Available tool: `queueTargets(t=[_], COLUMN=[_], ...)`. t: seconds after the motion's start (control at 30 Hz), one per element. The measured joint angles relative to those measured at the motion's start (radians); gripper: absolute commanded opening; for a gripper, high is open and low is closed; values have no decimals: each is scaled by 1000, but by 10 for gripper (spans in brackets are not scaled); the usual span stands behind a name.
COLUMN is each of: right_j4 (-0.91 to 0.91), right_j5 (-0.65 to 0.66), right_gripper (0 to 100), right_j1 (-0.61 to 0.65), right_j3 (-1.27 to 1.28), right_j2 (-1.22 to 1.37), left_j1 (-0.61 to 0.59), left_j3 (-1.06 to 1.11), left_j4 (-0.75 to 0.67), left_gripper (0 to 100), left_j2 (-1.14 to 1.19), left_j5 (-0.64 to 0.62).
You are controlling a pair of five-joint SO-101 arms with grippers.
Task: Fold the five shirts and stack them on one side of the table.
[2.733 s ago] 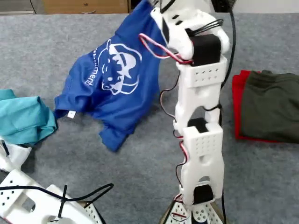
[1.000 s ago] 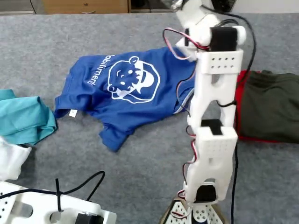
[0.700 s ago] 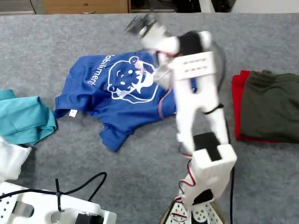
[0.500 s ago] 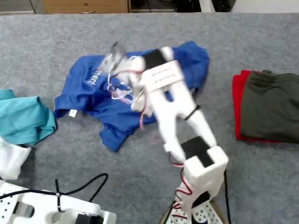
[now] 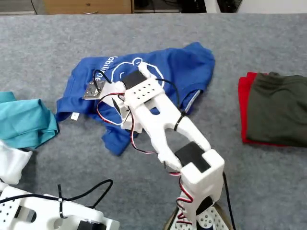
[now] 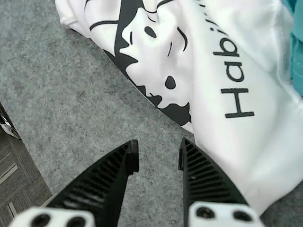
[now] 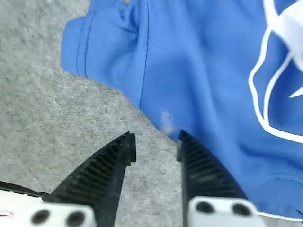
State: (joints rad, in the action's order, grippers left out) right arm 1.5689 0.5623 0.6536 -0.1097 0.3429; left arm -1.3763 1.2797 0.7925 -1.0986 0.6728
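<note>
- a crumpled teal shirt (image 5: 24, 122) is seen at the table's far left, unfolded, with a white printed shirt (image 6: 227, 56) bunched just beside it.
- the left gripper (image 6: 158, 156) is held with its jaws apart and nothing between them, over bare grey table covering (image 5: 268, 43) at the white shirt's edge.
- the blue shirt (image 5: 144, 91) is spread print-up near the middle of the table, rumpled, with one sleeve bunched toward the near side; it is not yet folded.
- the right gripper (image 7: 156, 142) is held low at the blue shirt's near side edge, jaws parted and empty, the edge lying right by one jaw; the right arm is stretched across the shirt.
- a folded olive shirt (image 5: 280, 108) is stacked on a folded red shirt (image 5: 243, 105) at the right side, well apart from the rest.
- risk is judged as follows: only one layer, or the table covering, could be pinched if the jaws close here, and the shirt could be dragged into a crooked fold; the loose wires on the arm could also be snagged in the cloth beneath.
</note>
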Motion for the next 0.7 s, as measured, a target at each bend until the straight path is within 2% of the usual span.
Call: queueTargets(t=[0.3,0.37,0.47,0.7], right_j4=[-26,-49,-57,81], right_j5=[0,0,-2,-2], right_gripper=[177,140,0,2], right_j1=[60,58,32,-58], right_j3=[-92,-132,-236,-582], right_j2=[190,255,345,483], left_j1=[0,0,0,0], left_j3=[0,0,0,0], left_j4=[0,0,0,0], left_gripper=[150,150,150,150], left_j2=[0,0,0,0], left_j5=[0,0,0,0])
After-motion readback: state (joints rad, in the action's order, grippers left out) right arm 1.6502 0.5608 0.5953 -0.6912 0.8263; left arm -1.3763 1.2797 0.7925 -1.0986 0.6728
